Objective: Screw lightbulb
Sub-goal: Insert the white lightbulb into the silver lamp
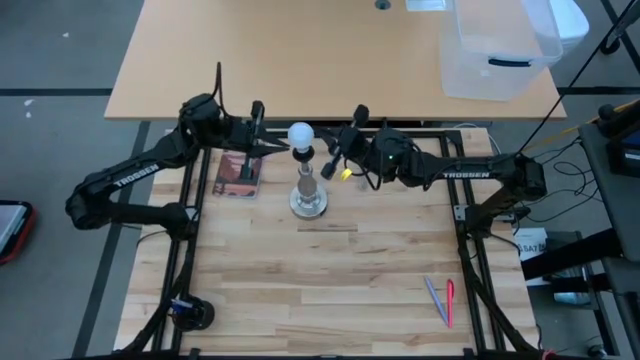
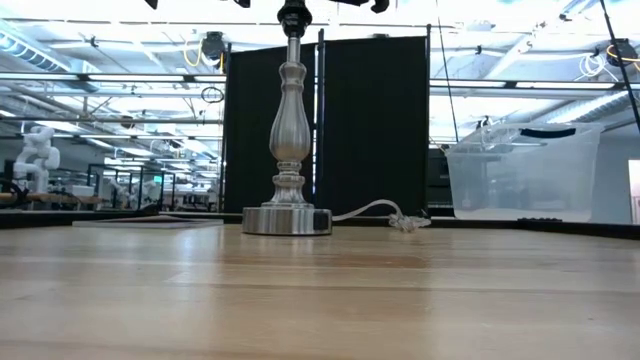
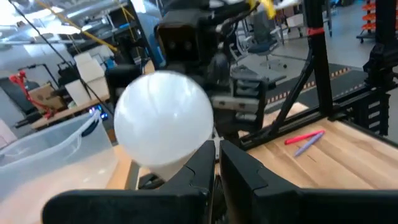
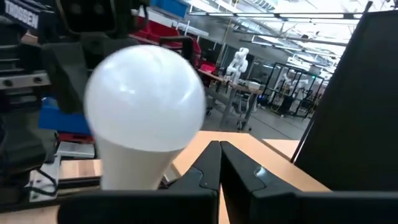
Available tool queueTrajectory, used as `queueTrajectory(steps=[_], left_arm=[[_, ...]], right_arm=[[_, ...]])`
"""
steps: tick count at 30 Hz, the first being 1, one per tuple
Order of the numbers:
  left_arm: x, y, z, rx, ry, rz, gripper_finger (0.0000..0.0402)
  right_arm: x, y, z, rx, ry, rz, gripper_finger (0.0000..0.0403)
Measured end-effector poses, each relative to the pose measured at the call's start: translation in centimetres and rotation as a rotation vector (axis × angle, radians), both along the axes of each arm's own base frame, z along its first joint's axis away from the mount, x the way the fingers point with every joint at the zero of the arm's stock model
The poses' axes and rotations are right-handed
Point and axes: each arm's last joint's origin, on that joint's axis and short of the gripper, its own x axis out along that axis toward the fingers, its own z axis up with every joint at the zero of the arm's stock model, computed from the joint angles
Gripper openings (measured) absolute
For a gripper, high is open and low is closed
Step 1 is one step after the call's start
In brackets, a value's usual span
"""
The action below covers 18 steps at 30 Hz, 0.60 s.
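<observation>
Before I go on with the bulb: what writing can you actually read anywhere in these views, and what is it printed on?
"TROSSEN": white letters on the left arm, high view.
"TROSSEN": white letters on the right arm, high view.
"TROSSEN", cut off at the edge: on the left arm's housing in the right wrist view.
The dark booklet on the table: print too small to read.
The lightbulb: no marking visible.

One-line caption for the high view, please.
Both arms meet at the lamp stand: left gripper and right gripper flank the white lightbulb on top, fingers nearly together.
</observation>
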Motion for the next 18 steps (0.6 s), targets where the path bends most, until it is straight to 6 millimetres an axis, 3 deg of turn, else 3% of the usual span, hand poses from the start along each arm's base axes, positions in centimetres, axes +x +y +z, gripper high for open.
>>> queueTrajectory(steps=[18], left_arm=[[0.15, 0.28, 0.18, 0.004, -0.021, 0.073, 0.0029]], right_arm=[[0.06, 0.30, 0.28, -0.018, -0.022, 0.083, 0.0000]])
